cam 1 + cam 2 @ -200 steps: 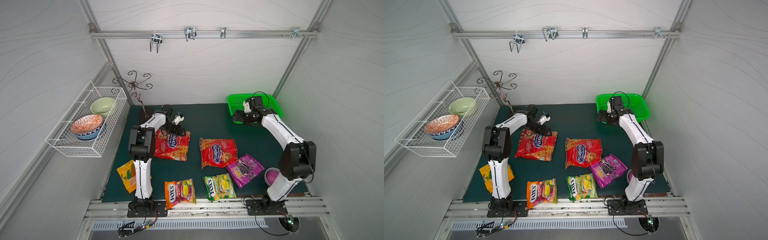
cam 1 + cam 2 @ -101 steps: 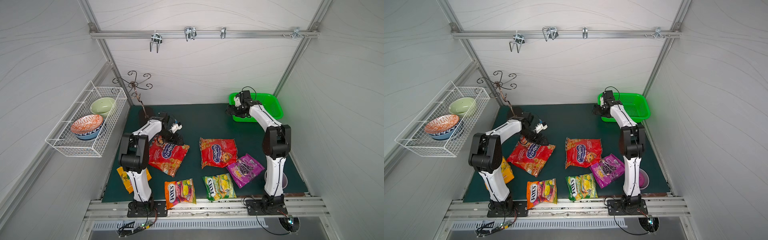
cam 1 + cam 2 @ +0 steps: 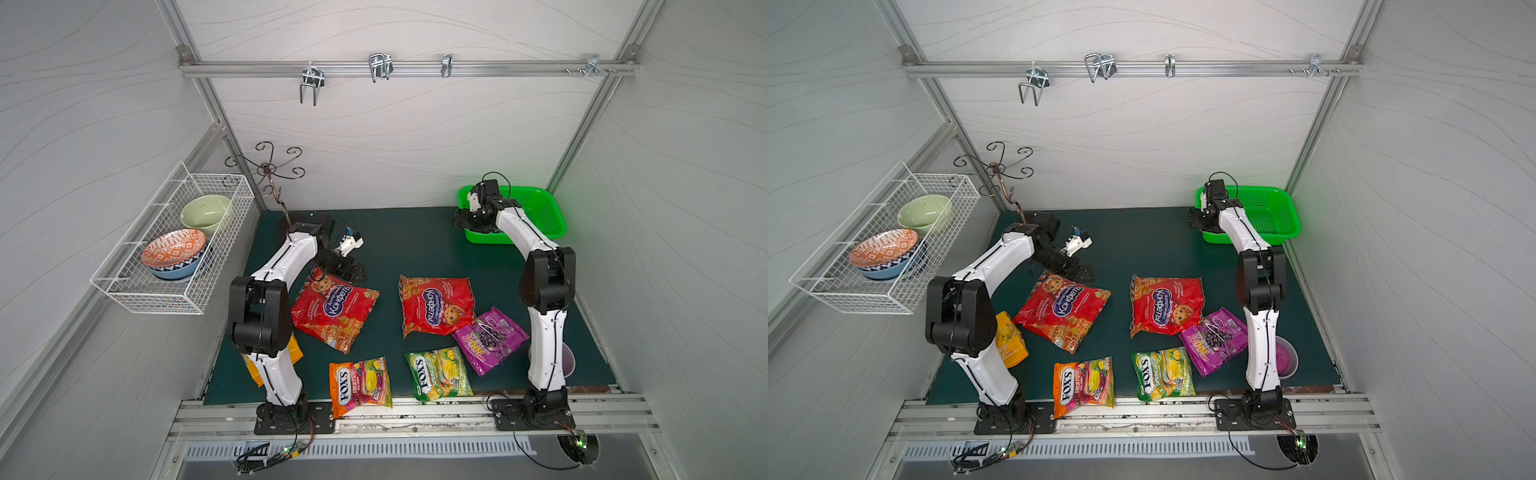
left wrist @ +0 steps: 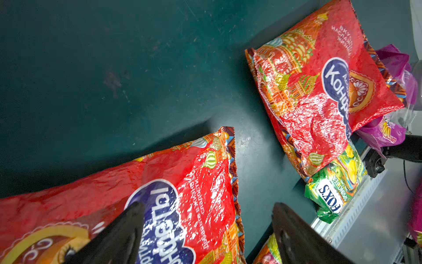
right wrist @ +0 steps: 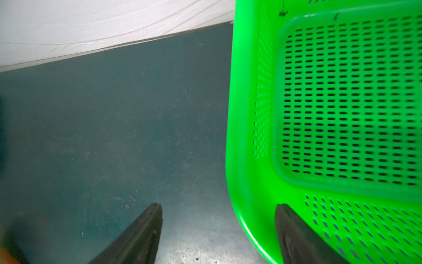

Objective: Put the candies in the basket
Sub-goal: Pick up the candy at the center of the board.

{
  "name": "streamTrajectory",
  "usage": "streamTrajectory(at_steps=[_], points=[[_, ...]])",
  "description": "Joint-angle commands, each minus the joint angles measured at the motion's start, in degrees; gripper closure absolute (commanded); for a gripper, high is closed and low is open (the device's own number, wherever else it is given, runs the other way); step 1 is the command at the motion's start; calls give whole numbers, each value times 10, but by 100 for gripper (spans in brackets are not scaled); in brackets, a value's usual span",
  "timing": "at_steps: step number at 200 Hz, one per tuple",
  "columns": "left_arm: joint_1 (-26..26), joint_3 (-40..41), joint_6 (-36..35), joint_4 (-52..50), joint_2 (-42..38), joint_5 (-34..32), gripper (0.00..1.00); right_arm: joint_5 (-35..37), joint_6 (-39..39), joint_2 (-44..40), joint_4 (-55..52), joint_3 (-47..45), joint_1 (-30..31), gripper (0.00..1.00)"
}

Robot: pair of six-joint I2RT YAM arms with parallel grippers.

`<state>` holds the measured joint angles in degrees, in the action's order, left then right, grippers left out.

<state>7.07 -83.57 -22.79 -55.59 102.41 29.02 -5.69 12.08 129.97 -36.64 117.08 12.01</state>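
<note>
Six candy bags lie on the dark green mat: two red bags [image 3: 334,309] [image 3: 436,305], a purple bag [image 3: 490,338], an orange FOX'S bag [image 3: 359,384], a green FOX'S bag [image 3: 438,374], and a yellow-orange bag [image 3: 1009,338] half hidden behind my left arm. The green basket [image 3: 540,208] sits empty at the back right corner. My left gripper [image 4: 208,206] hangs open just above the left red bag [image 4: 159,182], holding nothing. My right gripper [image 5: 218,206] is open astride the basket's [image 5: 251,114] near left corner, one finger over the mat and one over the rim.
A white wire basket [image 3: 174,249] holding bowls hangs on the left wall. A curly metal stand [image 3: 270,174] rises at the back left. A purple-lined bowl [image 3: 1287,357] sits behind my right arm's lower link. Hooks [image 3: 380,68] hang from the overhead rail.
The left red bag has turned and slid toward the front, and my left gripper now sits at its far corner. My right arm's elbow swung inward; its gripper stays at the basket's corner.
</note>
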Motion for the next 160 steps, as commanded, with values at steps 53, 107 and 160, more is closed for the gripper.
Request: streamTrajectory(at_steps=[53,107,160], points=[[-36,34,-10,-13,-53,-1,8,-140,22,36,10,5,64,25],[-58,67,14,14,-74,3,8,-244,129,14,102,-53,157,26],[-74,85,49,37,-91,1,8,-281,168,83,101,94,269,25]])
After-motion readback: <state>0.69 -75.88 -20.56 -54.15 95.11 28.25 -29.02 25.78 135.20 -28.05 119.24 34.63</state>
